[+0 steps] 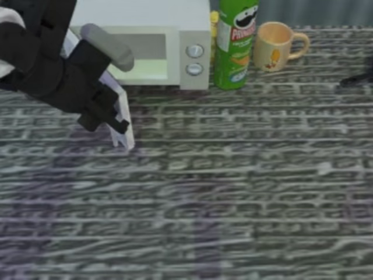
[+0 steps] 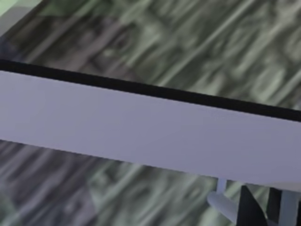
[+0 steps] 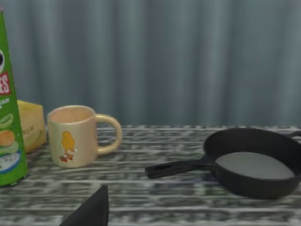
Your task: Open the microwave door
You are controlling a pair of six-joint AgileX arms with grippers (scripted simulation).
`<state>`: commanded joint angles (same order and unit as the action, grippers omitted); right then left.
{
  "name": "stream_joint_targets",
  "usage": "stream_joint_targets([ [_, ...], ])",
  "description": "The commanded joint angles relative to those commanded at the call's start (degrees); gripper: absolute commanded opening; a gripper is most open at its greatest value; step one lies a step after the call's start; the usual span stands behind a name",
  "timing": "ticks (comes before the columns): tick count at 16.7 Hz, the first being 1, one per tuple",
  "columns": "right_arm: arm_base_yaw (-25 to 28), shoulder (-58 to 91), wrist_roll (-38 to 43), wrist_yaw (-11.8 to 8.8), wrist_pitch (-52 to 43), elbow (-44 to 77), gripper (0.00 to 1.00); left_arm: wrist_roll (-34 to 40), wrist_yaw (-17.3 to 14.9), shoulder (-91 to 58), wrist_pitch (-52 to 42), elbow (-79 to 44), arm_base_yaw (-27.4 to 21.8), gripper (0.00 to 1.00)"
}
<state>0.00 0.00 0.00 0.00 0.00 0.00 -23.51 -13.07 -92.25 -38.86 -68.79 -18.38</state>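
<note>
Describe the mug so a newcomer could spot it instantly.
Start at the white microwave at the table's back edge. Right of it stands a tall green chip can; the mug is just right of that, cream with a yellow figure, its handle pointing right.

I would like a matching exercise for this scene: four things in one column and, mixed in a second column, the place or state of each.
Things:
1. microwave door
2. chip can
3. mug
4. frying pan

Places or states:
A. cream, with a yellow figure
B. swung open, at the left gripper
C. black, on the table's right side
D. green, beside the microwave

Pairs: 1-B, 2-D, 3-A, 4-C
</note>
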Motion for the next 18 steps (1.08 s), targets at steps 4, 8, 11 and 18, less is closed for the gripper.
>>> stream_joint_targets([
  [4,0.0,0.0,0.0,0.0,0.0,0.0,1.0,0.0,0.0,0.0,0.0,0.0,0.0,0.0],
  [8,0.0,0.0,0.0,0.0,0.0,0.0,1.0,-0.8,-0.5,0.0,-0.2,0.1,0.2,0.0],
  [11,0.0,0.0,0.0,0.0,0.0,0.0,1.0,-4.7,-2.0,0.4,-1.3,0.2,1.9,0.0],
  [18,0.0,0.0,0.0,0.0,0.0,0.0,1.0,-11.7,-5.5,1.1,-3.6,0.8,5.0,0.0],
])
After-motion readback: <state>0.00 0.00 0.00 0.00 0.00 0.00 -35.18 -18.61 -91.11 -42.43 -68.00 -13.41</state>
